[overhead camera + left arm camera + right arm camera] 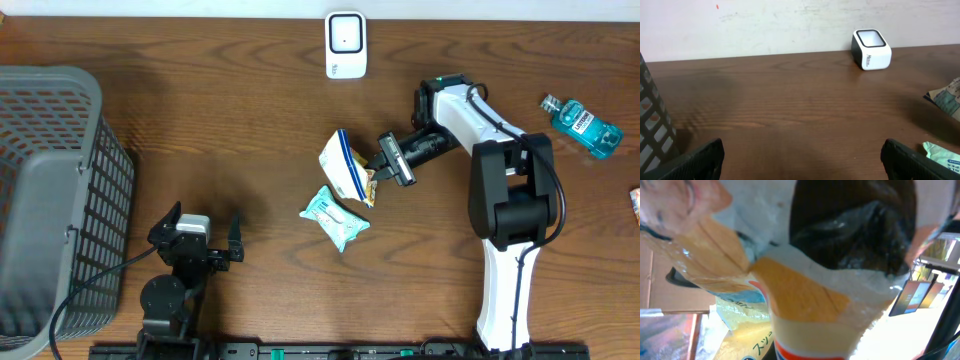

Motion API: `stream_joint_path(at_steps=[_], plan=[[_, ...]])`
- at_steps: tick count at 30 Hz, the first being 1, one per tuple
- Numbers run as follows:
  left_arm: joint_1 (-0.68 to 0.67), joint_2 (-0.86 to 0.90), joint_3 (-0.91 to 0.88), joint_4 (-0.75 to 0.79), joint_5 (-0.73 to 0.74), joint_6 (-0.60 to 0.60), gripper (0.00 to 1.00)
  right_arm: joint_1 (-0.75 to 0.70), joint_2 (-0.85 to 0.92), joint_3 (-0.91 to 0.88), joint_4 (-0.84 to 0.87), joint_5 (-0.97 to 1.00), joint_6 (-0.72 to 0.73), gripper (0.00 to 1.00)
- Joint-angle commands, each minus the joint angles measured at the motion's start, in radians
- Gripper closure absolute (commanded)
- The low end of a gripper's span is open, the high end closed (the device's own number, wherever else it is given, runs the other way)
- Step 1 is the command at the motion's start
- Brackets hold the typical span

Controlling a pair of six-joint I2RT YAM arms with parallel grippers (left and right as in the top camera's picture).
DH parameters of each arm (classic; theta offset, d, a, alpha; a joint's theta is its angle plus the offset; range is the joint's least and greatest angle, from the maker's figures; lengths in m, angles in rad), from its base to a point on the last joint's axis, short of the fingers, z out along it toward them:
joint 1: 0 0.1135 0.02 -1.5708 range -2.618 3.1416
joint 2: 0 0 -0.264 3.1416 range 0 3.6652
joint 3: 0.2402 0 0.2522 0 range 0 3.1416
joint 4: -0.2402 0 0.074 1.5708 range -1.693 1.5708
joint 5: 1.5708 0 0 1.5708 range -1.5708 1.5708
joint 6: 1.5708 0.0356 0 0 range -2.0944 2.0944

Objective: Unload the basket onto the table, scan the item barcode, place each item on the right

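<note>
Crinkly plastic snack bag (343, 163), pinched by one edge in the right gripper (380, 172), could sag or slip before facing the scanner (346, 45) at twelve o'clock.

Glossy plastic snack bag (345, 165), matt wood-grain table (250, 100), plastic mesh basket (50, 80).

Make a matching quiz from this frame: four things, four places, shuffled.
1. scanner
2. basket
3. mouthwash bottle
4. snack bag

A. held in the right gripper
B. left end of the table
C. far edge, middle
D. right end, lying flat

Pairs: 1-C, 2-B, 3-D, 4-A
</note>
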Motion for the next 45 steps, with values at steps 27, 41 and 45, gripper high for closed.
stream_joint_path(at_steps=[27, 41, 45], plan=[[0.003, -0.003, -0.016, -0.033, 0.014, -0.002, 0.00, -0.213, -0.340, 0.006, -0.004, 0.165, -0.209, 0.99], [0.003, -0.003, -0.016, -0.033, 0.014, -0.001, 0.00, -0.203, -0.852, 0.006, 0.110, 1.145, 0.718, 0.99], [0.003, -0.003, -0.016, -0.033, 0.014, -0.002, 0.00, -0.156, -0.887, 0.005, 0.127, 1.276, 0.922, 0.99]])
